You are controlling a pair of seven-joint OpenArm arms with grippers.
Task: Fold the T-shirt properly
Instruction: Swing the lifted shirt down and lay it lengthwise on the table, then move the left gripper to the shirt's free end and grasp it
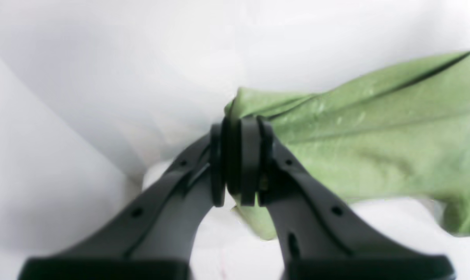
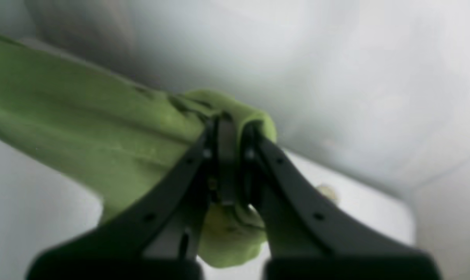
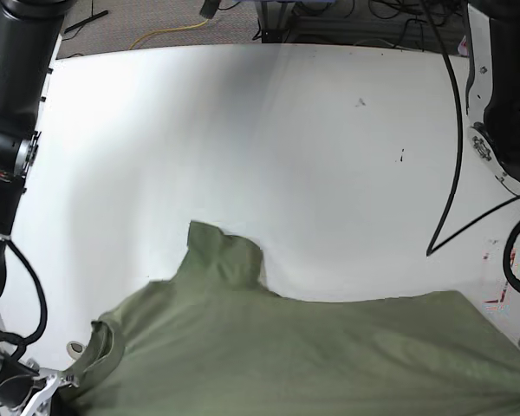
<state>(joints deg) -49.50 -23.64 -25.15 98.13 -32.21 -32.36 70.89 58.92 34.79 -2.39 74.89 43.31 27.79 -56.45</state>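
No readable writing or labels. T-shirt [image 3: 312,355]: olive-green, soft, wrinkled, held up above white bench [image 3: 269,147] by both grippers. Left tool [image 1: 241,161] clamped on a bunched fold of the cloth; right tool [image 2: 229,163] likewise pinching a puckered fold. Black tool fingers smooth, tapered.

no readable text, label, brand, number or sign shows in any view; the small dark specks on the white table [image 3: 329,173] spell nothing.
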